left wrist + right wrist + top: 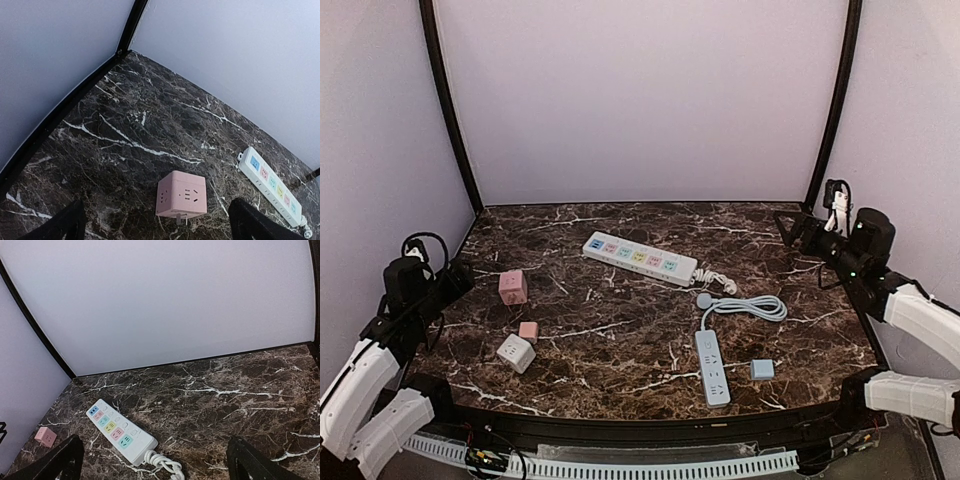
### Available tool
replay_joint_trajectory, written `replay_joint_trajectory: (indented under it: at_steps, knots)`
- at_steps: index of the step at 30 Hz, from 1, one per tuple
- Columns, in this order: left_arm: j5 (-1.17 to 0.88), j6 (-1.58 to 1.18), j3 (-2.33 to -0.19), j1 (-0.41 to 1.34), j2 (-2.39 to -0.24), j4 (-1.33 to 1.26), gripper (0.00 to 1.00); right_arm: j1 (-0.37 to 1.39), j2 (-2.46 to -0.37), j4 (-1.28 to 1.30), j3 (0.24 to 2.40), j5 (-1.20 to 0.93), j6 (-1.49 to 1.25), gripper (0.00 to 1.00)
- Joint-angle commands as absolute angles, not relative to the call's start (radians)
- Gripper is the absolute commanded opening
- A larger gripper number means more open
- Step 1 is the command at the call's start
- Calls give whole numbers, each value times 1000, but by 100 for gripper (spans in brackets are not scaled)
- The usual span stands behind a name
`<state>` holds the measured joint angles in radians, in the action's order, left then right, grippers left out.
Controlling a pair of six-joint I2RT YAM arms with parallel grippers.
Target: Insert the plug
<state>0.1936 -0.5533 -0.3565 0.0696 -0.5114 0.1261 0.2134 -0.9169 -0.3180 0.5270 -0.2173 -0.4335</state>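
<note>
Plug lies flat just right of table centre, at 5 o'clock of the white strip, near its corded end but apart. Prong direction can't be told. Its cable loops toward 3 o'clock, then runs back to the grey strip, long axis approx 12–6. White strip's long axis runs 10–4, sockets up.

L gripper sits at the 9 o'clock edge, fingers wide apart, nothing held; pink cube lies ahead btwn them. R gripper sits at the 2 o'clock edge, fingers also wide apart, nothing held.

Pink cube stands btwn plug and L gripper.
</note>
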Motion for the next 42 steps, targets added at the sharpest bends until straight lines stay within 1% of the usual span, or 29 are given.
replay_joint_trajectory:
  at_steps: [1, 6, 10, 14, 20, 21, 23, 28, 31, 33, 35, 38, 41, 42]
  knots:
    - [88, -530, -375, 98, -561, 167, 100, 207, -877, -218, 566, -168, -469, 99]
    - [96, -500, -375, 177, -587, 179, 100, 208, -820, -94, 592, -103, -577, 99]
    - [52, -485, -364, 200, -578, 180, 100, 208, -788, 51, 592, 53, -709, 99]
    - [22, -479, -364, 232, -579, 175, 100, 207, -810, 224, 633, 111, -794, 99]
    - [27, -476, -352, 288, -584, 169, 100, 217, -966, 361, 712, 7, -766, 99]
    - [16, -473, -353, 305, -585, 165, 100, 221, -1010, 375, 724, -46, -747, 99]
    - [10, -467, -357, 341, -592, 154, 100, 234, -1077, 420, 776, -85, -732, 98]
    - [16, -435, -377, 455, -643, 102, 100, 318, -1188, 566, 900, -94, -667, 99]
    - [35, -420, -390, 523, -717, 61, 100, 375, -1196, 637, 937, -93, -613, 99]
    - [90, -439, -411, 560, -762, 81, 100, 415, -1193, 645, 945, -123, -581, 99]
    - [183, -481, -445, 603, -793, 158, 100, 466, -1211, 669, 977, -109, -556, 99]
    - [371, -528, -478, 675, -816, 272, 100, 560, -1227, 667, 1003, -24, -554, 99]
    - [527, -546, -519, 706, -837, 322, 100, 614, -1229, 627, 1002, -8, -552, 99]
    - [617, -547, -539, 707, -843, 351, 100, 622, -1228, 612, 1001, -10, -552, 99]
